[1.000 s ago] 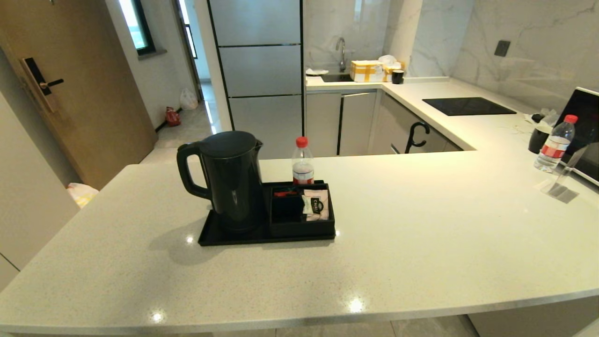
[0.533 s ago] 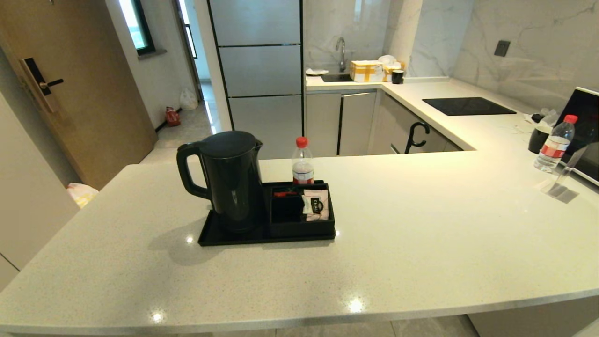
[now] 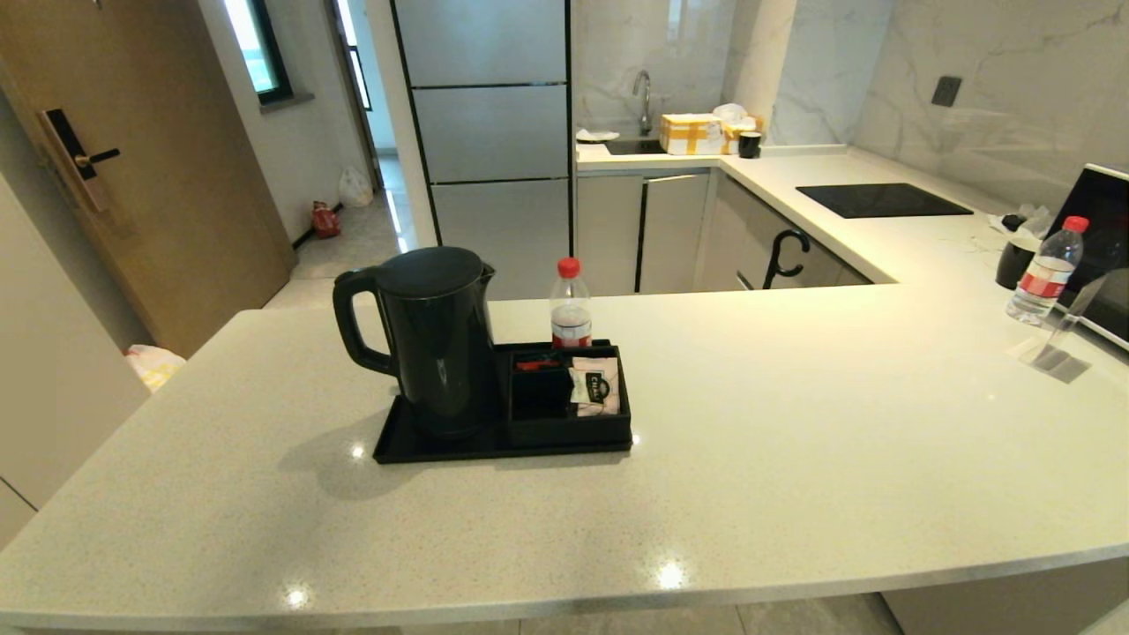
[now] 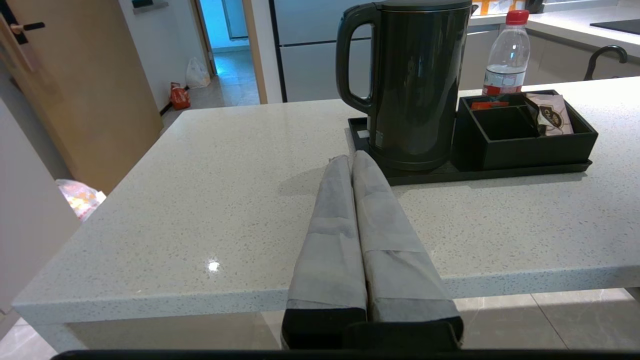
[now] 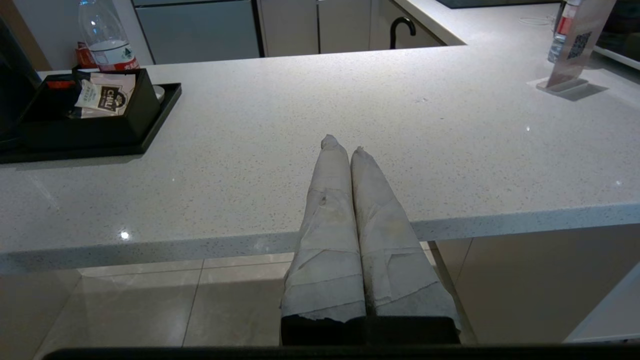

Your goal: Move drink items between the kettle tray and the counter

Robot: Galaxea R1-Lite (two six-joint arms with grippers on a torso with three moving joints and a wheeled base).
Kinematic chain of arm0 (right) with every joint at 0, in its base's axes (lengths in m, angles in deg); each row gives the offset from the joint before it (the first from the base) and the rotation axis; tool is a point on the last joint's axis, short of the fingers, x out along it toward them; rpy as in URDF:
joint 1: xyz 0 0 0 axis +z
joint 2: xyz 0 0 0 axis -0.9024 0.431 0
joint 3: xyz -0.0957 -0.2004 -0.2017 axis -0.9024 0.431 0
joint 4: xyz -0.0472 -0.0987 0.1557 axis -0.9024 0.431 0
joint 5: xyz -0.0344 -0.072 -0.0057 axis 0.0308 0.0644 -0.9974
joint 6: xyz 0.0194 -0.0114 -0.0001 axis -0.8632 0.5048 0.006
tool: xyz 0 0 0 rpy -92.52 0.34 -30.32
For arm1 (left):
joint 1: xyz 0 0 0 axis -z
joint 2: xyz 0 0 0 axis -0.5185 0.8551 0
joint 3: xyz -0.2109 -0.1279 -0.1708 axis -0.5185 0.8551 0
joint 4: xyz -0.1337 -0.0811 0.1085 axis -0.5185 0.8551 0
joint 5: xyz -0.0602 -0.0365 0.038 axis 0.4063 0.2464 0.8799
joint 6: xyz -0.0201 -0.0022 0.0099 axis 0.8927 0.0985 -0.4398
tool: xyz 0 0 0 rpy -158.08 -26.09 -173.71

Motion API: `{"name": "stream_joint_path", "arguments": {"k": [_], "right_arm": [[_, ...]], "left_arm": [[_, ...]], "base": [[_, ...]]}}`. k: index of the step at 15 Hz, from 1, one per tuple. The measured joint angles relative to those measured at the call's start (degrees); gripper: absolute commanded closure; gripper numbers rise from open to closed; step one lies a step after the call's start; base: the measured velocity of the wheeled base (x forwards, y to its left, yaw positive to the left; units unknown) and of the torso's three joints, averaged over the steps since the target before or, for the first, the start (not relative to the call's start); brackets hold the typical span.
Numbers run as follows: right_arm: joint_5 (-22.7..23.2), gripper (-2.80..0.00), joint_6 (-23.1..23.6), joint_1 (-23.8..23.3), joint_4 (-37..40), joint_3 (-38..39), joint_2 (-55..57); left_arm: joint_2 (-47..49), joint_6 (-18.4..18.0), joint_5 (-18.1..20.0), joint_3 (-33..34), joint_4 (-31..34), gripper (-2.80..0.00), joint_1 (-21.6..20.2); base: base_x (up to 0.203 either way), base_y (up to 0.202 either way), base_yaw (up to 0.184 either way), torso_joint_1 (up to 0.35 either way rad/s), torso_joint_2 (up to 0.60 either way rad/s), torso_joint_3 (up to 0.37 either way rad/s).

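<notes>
The tall black kettle (image 3: 438,339) stands upright on the left part of the black kettle tray (image 3: 414,445), which rests on the pale speckled counter (image 3: 794,441). A whitish-pink sachet (image 3: 595,385) with a dark logo leans in the tray's right-hand compartment. Neither arm shows in the head view. In the left wrist view my left gripper (image 4: 352,159) is shut and empty, held back at the counter's near edge, pointing at the kettle (image 4: 417,85). My right gripper (image 5: 342,145) is likewise shut and empty above the near edge, with the sachet (image 5: 106,95) far off to its side.
A clear red-capped bottle (image 3: 571,304) stands on the back part of the tray, and a small red item (image 3: 538,362) lies in a back compartment. A second bottle (image 3: 1046,270), a clear sign stand (image 3: 1054,353) and a black hob (image 3: 882,200) sit at the far right.
</notes>
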Motion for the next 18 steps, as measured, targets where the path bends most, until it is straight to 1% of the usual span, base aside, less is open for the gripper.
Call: {"name": "stream_joint_path", "arguments": {"k": [9, 11, 14, 16, 18], "right_arm": [[-0.02, 0.00, 0.00, 0.00, 0.03, 0.00, 0.00], [-0.04, 0.00, 0.00, 0.00, 0.05, 0.00, 0.00], [-0.02, 0.00, 0.00, 0.00, 0.01, 0.00, 0.00], [0.00, 0.00, -0.02, 0.00, 0.02, 0.00, 0.00], [0.00, 0.00, 0.00, 0.00, 0.01, 0.00, 0.00]], "left_arm": [[0.00, 0.02, 0.02, 0.00, 0.02, 0.00, 0.00], [0.00, -0.61, 0.06, 0.00, 0.01, 0.00, 0.00], [0.00, 0.22, -0.06, 0.00, -0.06, 0.00, 0.00], [0.00, 1.63, -0.11, 0.00, -0.09, 0.00, 0.00], [0.00, 1.86, -0.11, 0.00, -0.16, 0.00, 0.00]], "base": [[0.000, 0.000, 0.000, 0.000, 0.00, 0.000], [0.000, 0.000, 0.000, 0.000, 0.00, 0.000], [0.000, 0.000, 0.000, 0.000, 0.00, 0.000], [0.000, 0.000, 0.000, 0.000, 0.00, 0.000], [0.000, 0.000, 0.000, 0.000, 0.00, 0.000]]}}
